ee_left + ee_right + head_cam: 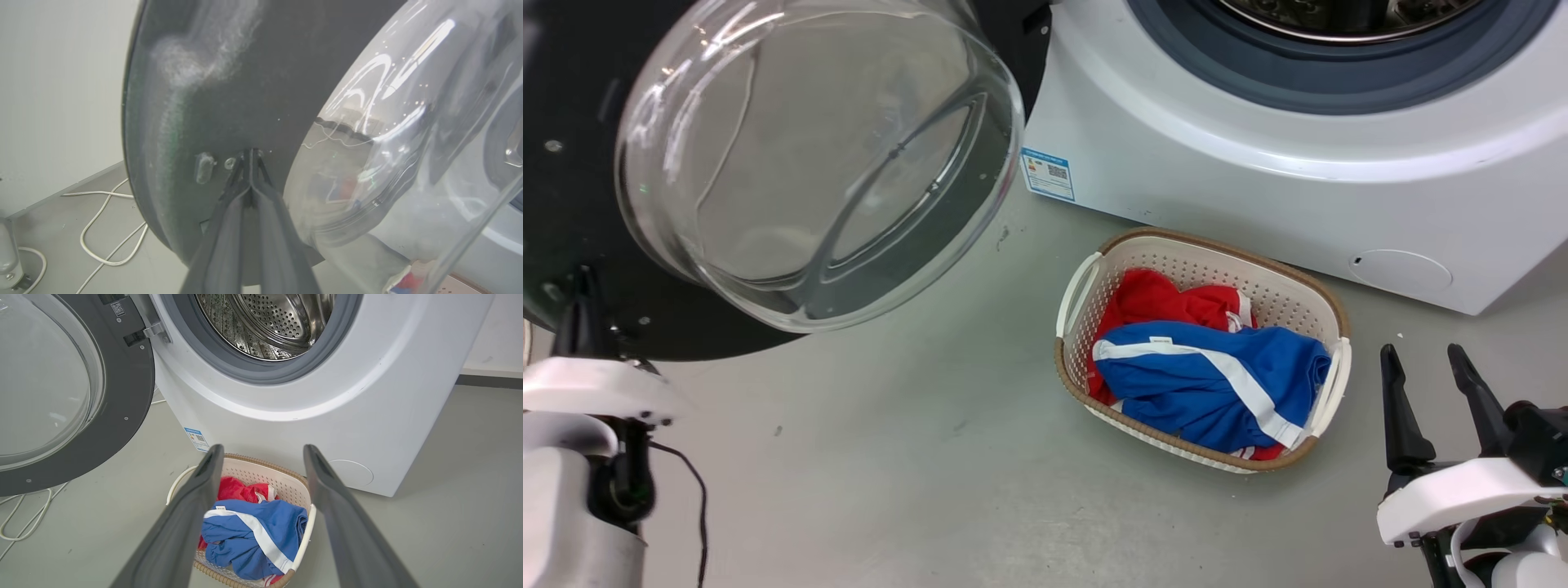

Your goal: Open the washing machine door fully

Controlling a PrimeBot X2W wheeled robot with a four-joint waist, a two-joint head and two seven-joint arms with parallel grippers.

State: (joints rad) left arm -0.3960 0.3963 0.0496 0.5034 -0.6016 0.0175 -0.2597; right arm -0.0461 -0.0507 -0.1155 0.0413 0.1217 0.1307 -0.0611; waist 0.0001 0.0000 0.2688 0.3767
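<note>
With our left gripper set tip-first against the inner face of the washing machine door, jaws shut together on nothing, we judge the step in hand to be the push that swings the door wide. Our right gripper waits near the laundry basket, jaws spread and empty. Next, we think, the left arm must follow the arc about the hinge without slipping onto the glass. The door stands well clear of the drum, at the machine's left: a glossy black disc, smudged, with a bulging clear glass bowl at centre.
</note>
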